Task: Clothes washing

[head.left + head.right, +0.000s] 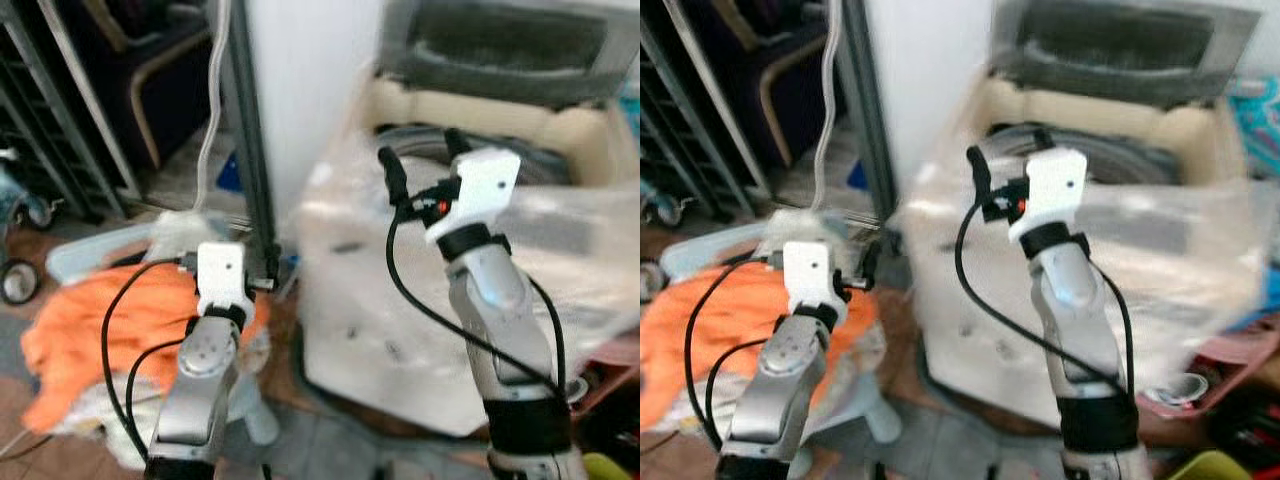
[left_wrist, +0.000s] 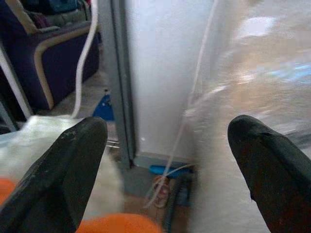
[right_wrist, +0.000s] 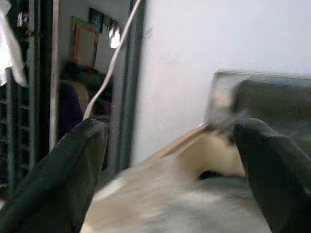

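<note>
Messy laundry corner w/ open washer [image 1: 480, 120] far right, orange clothes [image 1: 95, 320] piled near left; left gripper [image 2: 167, 160] & right gripper [image 3: 170, 165] both spread, empty, so loading's prob not begun.

A grey metal post [image 1: 250, 150] is seen standing upright. A white hose [image 1: 212, 110] hangs just left of the post, and a dark chair [image 1: 150, 70] sits further left, behind.
</note>
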`<state>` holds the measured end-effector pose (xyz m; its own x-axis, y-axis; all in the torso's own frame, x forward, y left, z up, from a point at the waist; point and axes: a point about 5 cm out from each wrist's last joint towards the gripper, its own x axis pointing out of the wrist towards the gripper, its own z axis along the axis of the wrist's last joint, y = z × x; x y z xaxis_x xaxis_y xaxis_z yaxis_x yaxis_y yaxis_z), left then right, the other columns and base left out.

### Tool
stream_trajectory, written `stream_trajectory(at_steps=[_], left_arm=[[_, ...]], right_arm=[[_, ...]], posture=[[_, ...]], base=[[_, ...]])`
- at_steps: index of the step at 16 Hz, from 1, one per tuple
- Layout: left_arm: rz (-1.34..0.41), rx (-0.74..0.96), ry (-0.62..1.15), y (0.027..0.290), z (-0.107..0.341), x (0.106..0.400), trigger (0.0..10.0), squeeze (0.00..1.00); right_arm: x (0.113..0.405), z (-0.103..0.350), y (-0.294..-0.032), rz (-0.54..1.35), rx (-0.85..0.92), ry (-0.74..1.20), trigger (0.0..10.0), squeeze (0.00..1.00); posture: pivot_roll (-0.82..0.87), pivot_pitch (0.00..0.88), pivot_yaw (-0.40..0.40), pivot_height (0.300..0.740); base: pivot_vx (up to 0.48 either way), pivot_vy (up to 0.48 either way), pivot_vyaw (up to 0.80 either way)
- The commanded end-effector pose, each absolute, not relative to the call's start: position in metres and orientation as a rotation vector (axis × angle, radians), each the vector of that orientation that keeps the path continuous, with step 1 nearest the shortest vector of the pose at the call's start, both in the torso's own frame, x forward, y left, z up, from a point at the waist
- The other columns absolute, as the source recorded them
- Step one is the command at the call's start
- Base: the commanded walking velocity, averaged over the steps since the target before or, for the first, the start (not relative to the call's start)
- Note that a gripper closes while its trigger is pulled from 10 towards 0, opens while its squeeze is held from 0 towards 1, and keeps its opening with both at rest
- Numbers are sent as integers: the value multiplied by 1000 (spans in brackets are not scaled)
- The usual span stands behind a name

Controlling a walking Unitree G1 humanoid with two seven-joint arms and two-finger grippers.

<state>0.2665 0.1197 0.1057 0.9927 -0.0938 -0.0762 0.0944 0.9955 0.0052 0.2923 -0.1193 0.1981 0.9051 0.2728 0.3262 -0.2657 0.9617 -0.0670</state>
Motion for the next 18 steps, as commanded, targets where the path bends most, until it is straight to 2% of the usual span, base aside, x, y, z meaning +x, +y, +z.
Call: stream_trajectory(at_steps=[1, 2, 3, 4, 6, 9, 12, 13, 14, 15, 16, 18], left_arm=[[-67, 27, 70, 125, 107, 267, 10000, 0], [-58, 27, 72, 126, 107, 267, 10000, 0], [-52, 32, 77, 128, 107, 267, 10000, 0], [-48, 29, 72, 128, 107, 266, 10000, 0], [-30, 40, 62, 132, 108, 266, 10000, 0], [-16, 44, 54, 135, 110, 266, 10000, 0], [14, 62, 32, 141, 111, 264, 10000, 0], [42, 61, 43, 144, 109, 264, 10000, 0], [63, 71, 45, 147, 109, 264, 10000, 0], [64, 80, 39, 147, 110, 263, 10000, 0], [82, 66, 58, 148, 109, 263, 10000, 0], [79, 40, 70, 149, 108, 261, 10000, 0]], right_arm=[[290, 201, -108, 315, -21, -343, 10000, 1000], [289, 196, -106, 325, -21, -308, 10000, 1000], [289, 191, -106, 325, -13, -278, 10000, 706], [290, 187, -109, 298, -22, -259, 10000, 0], [294, 178, -121, 215, -14, -205, 10000, 0], [297, 168, -123, 161, -89, -156, 10000, 0], [296, 147, -115, 157, 178, 16, 10000, 0], [295, 140, -116, 111, 101, 56, 10000, 0], [291, 130, -111, 216, 181, 133, 10000, 0], [290, 133, -114, 215, 188, 80, 10000, 0], [289, 136, -114, 250, 98, 21, 10000, 0], [290, 133, -113, 274, 77, 24, 10000, 0]], posture=[[-44, 40, -2, 740], [-43, 42, -2, 740], [-41, 43, -1, 740], [-41, 44, 0, 740], [-36, 44, 1, 740], [-32, 46, 3, 740], [-26, 47, 6, 740], [-27, 47, 4, 740], [-27, 48, 3, 740], [-21, 49, 2, 740], [-17, 51, 2, 740], [-12, 52, 3, 740]], base=[[0, 480, 0], [0, 480, 0], [0, 480, 0], [0, 356, 0], [0, 176, 0], [0, 0, 0], [0, 0, 0], [0, 0, 0], [0, 0, 0], [0, 0, 0], [0, 0, 688], [0, 0, 684]])
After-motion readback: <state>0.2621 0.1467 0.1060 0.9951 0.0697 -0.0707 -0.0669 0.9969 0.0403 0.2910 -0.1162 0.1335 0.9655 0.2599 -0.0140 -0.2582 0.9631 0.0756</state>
